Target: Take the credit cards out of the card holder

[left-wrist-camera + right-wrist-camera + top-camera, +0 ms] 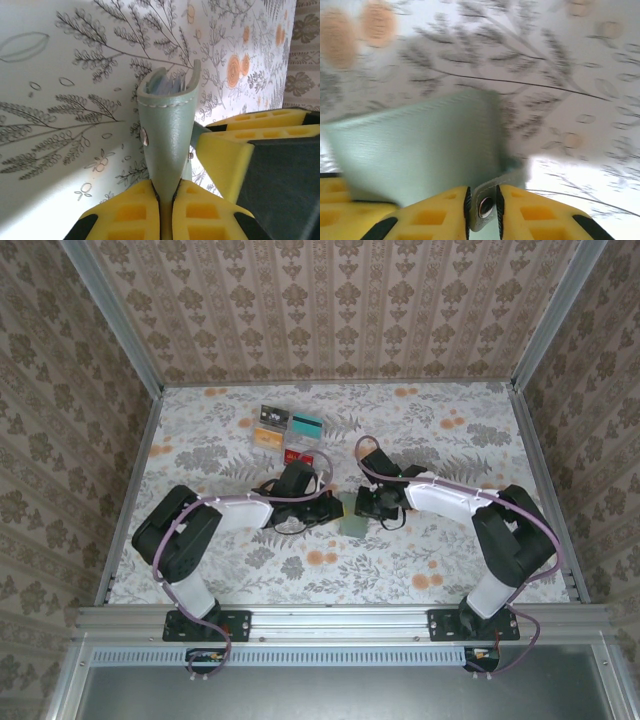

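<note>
White floral table [450, 440] beneath brown damask walls [330, 310].

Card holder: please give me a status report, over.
Left hand shut on card holder. Right hand part open around its snap tab. Cards out, in the tray. Tray farther back, not in the way.

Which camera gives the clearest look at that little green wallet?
The left wrist view: the wallet is sharp and close, pinched in the left gripper, clear plastic sleeves peeking from its open end. The right wrist view shows its broad face, blurred. The top view shows it as a small green patch.
</note>
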